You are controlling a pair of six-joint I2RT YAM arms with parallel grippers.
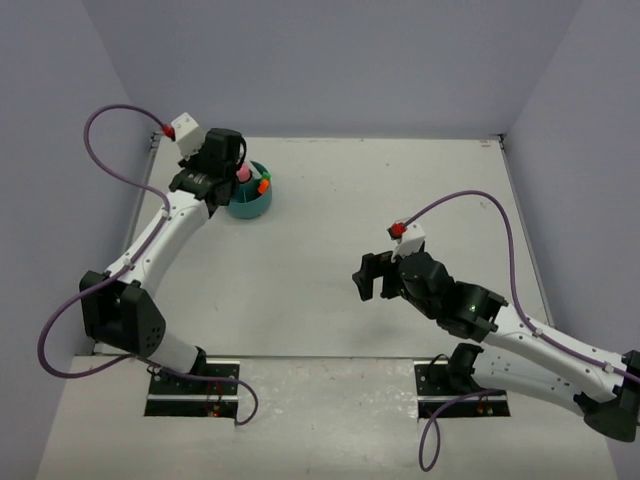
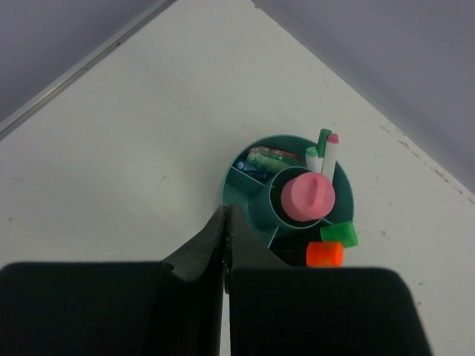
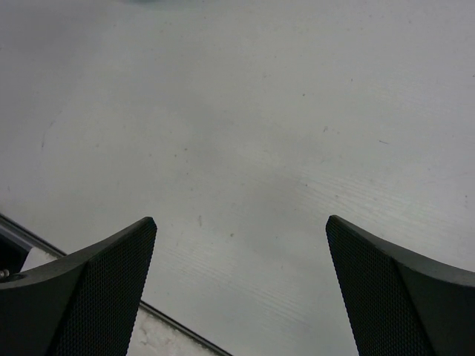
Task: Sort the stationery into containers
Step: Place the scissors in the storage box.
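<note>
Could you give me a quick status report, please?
Left pincer shut, empty, beside teal organizer. Right pincer open, empty. Stationery inside organizer. Nothing blocking.

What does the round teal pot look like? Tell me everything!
The teal organizer is a round, smooth, plastic-looking tub standing upright on the white table, toward its far left corner. Walls split it into compartments around a middle cup, which holds a pink roll. Its outer compartments hold markers.

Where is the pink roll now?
In the left wrist view, the pink roll sits in the central cup of the teal organizer, far left on the table, just beyond the left gripper.
</note>
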